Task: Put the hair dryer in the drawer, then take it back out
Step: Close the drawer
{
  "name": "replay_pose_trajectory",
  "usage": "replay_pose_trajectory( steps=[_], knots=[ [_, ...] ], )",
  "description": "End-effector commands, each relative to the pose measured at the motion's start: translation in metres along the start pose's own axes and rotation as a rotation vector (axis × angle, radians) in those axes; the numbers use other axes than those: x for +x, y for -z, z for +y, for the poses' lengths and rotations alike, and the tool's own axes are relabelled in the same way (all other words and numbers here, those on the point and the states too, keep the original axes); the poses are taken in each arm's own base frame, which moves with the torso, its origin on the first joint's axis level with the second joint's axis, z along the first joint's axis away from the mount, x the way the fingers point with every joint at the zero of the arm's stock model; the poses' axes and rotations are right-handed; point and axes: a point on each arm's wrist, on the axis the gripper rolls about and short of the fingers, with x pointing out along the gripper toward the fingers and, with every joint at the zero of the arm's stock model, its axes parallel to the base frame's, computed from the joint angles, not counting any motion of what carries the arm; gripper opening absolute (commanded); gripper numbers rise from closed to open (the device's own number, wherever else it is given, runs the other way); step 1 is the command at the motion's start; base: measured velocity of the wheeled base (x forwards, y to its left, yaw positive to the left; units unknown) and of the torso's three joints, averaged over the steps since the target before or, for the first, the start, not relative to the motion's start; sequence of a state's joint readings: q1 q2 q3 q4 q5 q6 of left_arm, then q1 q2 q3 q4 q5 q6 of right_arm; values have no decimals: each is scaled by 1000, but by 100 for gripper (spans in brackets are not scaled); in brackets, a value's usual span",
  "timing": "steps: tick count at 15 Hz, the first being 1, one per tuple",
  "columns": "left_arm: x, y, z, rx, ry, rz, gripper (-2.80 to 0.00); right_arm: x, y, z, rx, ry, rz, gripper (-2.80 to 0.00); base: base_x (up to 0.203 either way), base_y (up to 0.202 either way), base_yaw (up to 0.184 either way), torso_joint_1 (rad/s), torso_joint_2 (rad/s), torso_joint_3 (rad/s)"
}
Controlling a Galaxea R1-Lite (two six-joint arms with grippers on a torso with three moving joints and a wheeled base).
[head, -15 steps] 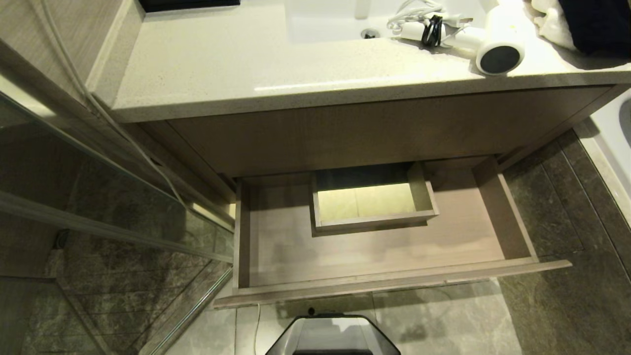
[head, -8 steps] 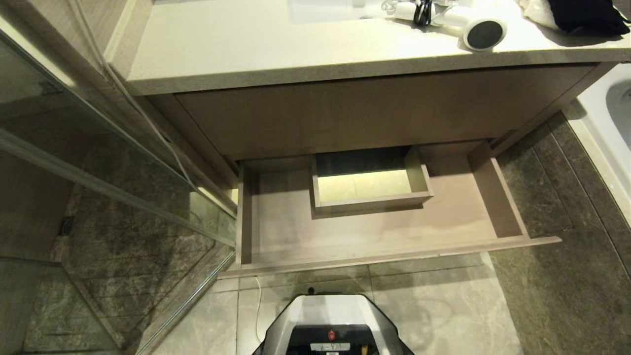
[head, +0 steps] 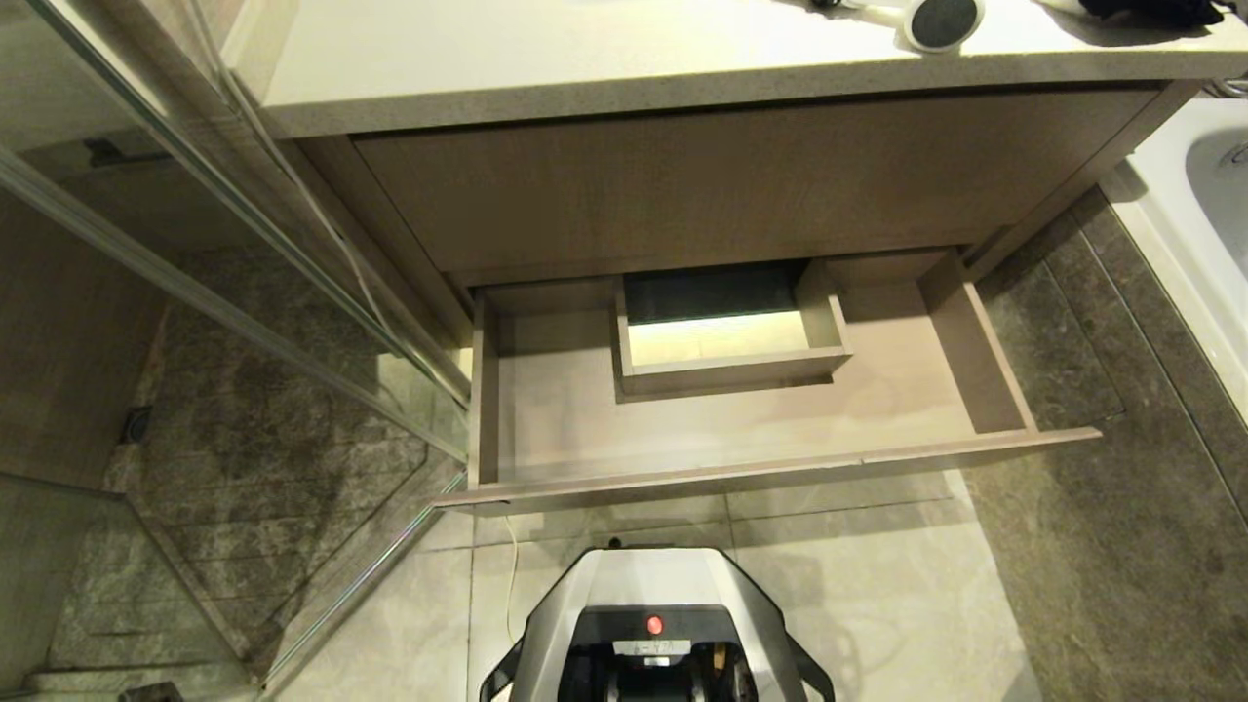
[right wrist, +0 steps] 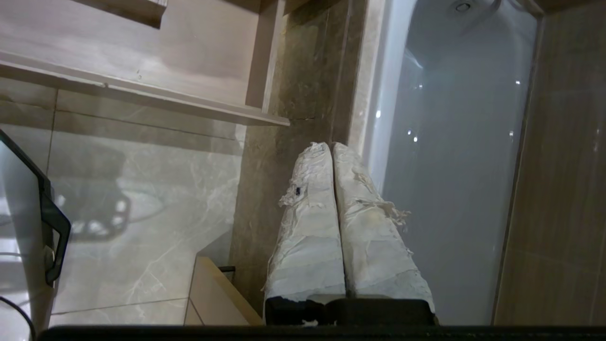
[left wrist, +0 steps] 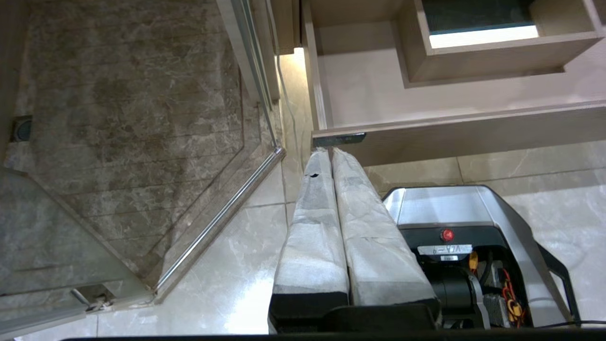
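Observation:
The drawer [head: 780, 466] is pulled out below the vanity, light wood, with a boxed cut-out [head: 729, 336] at its middle back and nothing lying in it. Only the dark round end of the white hair dryer [head: 941, 19] shows, on the countertop at the far right, at the head view's top edge. Neither gripper shows in the head view. My left gripper [left wrist: 330, 150] is shut and empty, low over the floor by the drawer's [left wrist: 473, 137] front left corner. My right gripper [right wrist: 331, 146] is shut and empty too, hanging over the dark floor strip beside the bathtub.
A glass shower screen [head: 292, 322] with a metal rail stands left of the drawer. A white bathtub [head: 1204, 224] runs along the right. My base [head: 658, 624] sits on the pale tiles just in front of the drawer. A dark cloth [head: 1150, 10] lies by the dryer.
The whole head view has tilted down: countertop and hair dryer slid toward the top edge and more of my base came into view. Nothing in the scene itself moved.

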State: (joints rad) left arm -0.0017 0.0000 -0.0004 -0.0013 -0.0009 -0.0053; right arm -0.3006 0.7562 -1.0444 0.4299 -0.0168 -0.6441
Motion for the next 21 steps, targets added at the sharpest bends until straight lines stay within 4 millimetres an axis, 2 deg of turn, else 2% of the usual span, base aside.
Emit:
replay_pose_trajectory(
  steps=[1, 8, 13, 16, 21],
  knots=[
    [0, 0, 0, -1, 0, 0, -280, 1, 4, 3, 11, -6, 11, -280, 0, 0, 0, -195, 330, 98],
    [0, 0, 0, -1, 2, 0, -280, 11, 20, 13, 11, -12, 114, -280, 0, 0, 0, -237, 379, 136],
    [0, 1, 0, -1, 1, 2, -280, 29, 30, 21, 10, -62, 186, -280, 0, 0, 0, -364, 534, 170],
    [0, 1, 0, -1, 1, 2, -280, 56, 37, 27, 5, -134, 281, -280, 0, 0, 0, -314, 419, 118],
    [0, 0, 0, -1, 0, 0, -280, 111, 43, 30, 3, -228, 431, -280, 0, 0, 0, -66, 408, 323]
  ],
)
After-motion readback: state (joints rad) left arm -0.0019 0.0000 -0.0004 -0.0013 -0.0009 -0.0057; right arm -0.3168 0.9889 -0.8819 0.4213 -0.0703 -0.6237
